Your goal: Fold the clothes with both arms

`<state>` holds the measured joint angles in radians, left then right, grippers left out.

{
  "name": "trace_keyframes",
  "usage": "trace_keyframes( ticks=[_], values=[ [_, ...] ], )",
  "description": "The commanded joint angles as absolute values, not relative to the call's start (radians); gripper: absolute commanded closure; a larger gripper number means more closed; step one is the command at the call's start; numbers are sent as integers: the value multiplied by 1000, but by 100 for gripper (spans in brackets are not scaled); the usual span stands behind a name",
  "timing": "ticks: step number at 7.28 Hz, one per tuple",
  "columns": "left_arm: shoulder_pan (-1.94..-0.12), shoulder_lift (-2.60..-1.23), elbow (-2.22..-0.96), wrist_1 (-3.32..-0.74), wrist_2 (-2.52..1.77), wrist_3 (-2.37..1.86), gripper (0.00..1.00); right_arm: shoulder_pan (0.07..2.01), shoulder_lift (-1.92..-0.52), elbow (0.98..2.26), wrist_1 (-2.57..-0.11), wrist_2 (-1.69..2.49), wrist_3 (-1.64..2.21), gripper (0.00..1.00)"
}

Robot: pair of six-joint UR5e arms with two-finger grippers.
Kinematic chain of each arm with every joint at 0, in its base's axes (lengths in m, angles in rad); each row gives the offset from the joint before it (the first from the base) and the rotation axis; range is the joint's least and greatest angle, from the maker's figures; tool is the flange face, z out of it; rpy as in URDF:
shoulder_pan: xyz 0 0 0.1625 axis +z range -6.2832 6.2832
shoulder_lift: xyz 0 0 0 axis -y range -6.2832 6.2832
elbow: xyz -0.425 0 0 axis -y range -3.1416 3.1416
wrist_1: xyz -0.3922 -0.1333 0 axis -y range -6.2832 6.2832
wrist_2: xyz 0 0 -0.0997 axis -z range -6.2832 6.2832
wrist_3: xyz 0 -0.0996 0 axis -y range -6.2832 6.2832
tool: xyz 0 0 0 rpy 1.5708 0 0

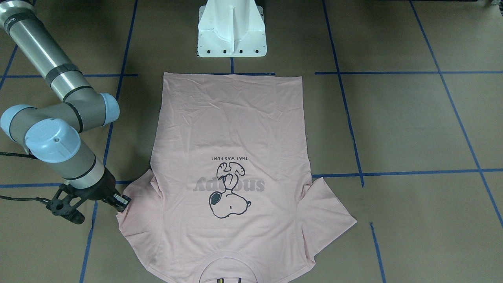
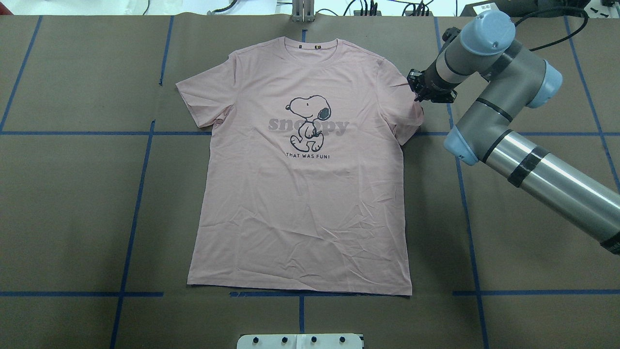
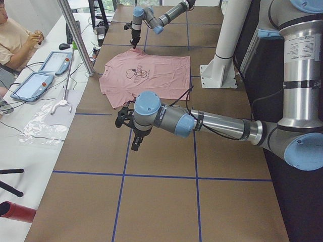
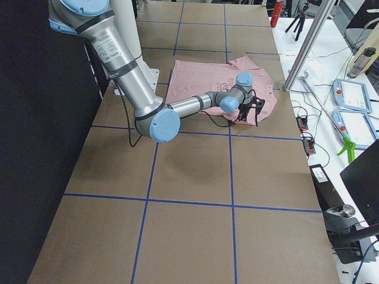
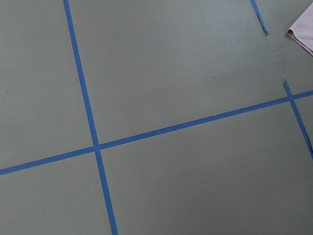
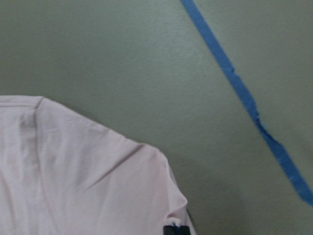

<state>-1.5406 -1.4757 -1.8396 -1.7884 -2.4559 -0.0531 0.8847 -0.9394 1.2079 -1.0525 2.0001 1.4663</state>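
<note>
The pale pink T-shirt [image 2: 300,203] lies flat and print-up on the brown table, its collar on the side away from the robot's base. My right gripper [image 2: 419,97] is down at the outer edge of the shirt's sleeve [image 1: 133,204], with its jaws closed on the hem. In the right wrist view the sleeve cloth [image 6: 73,171] puckers toward a dark tip at the bottom edge. My left gripper [image 3: 133,143] hangs above bare table beside the other sleeve, apart from the shirt. It is wide open. The left wrist view catches only a shirt corner [image 5: 304,34].
The white pedestal base [image 1: 232,31] stands just beyond the shirt's hem. Blue tape lines [image 2: 140,184] grid the table. A side bench with teach pendants [image 3: 33,83] and a seated person [image 3: 12,40] runs along the far edge, behind a metal post [image 3: 75,35].
</note>
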Motion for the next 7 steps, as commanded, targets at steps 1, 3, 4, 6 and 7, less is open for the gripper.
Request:
trace_keyframes(
  ticks=[1,3,4,6,7],
  values=[
    [-1540,-1476,-1841,-1789,-2456,-52,0,800,-847,1188,-1055,1851,1566,100],
    [-1540,-1476,-1839,-1819,-2456,-87,0,773,-705,1041,-1052,1803,1606,100],
    [-1540,-1476,-1841,-1842,-2456,-119,0,758,-686,1013,-1049,1761,1606,100],
    [-1533,-1477,-1839,-1911,-2456,-225,0,730,-686,1011,-1045,1712,1598,0],
    [-1493,-1488,-1827,-1957,-2456,-274,0,729,-696,1031,-1043,1713,1598,0]
  ],
)
